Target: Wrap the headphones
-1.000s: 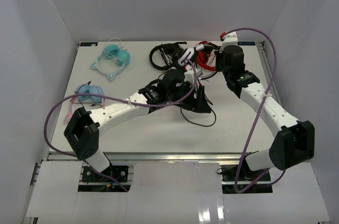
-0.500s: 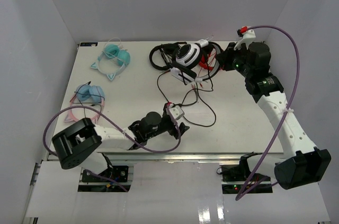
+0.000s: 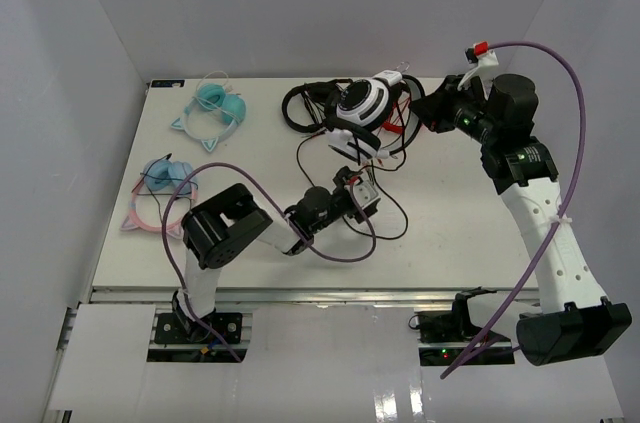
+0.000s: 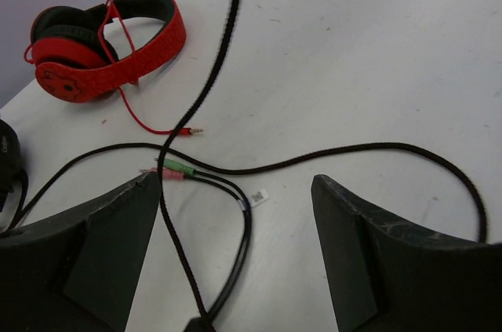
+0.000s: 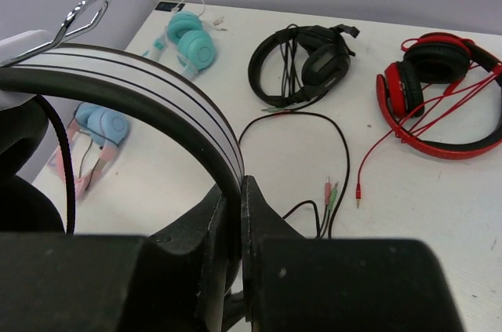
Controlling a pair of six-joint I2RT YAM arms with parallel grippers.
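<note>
The white headphones (image 3: 362, 101) with black cushions hang above the far middle of the table. My right gripper (image 3: 420, 111) is shut on their white headband (image 5: 169, 93), which fills the right wrist view between the closed jaws. Their long black cable (image 3: 392, 211) trails down onto the table in loops. My left gripper (image 3: 363, 193) is open, low over the table below the headphones. In the left wrist view the braided cable (image 4: 210, 85) runs between the open fingers (image 4: 110, 238), close to the left one, not clamped.
Red headphones (image 3: 399, 125) (image 4: 102, 41) and all-black headphones (image 3: 305, 103) (image 5: 306, 65) lie at the far edge. The black pair's thin cable ends in green and pink plugs (image 4: 174, 167). Teal headphones (image 3: 215, 108) and a blue-pink pair (image 3: 165, 178) lie at the left. White walls enclose the table.
</note>
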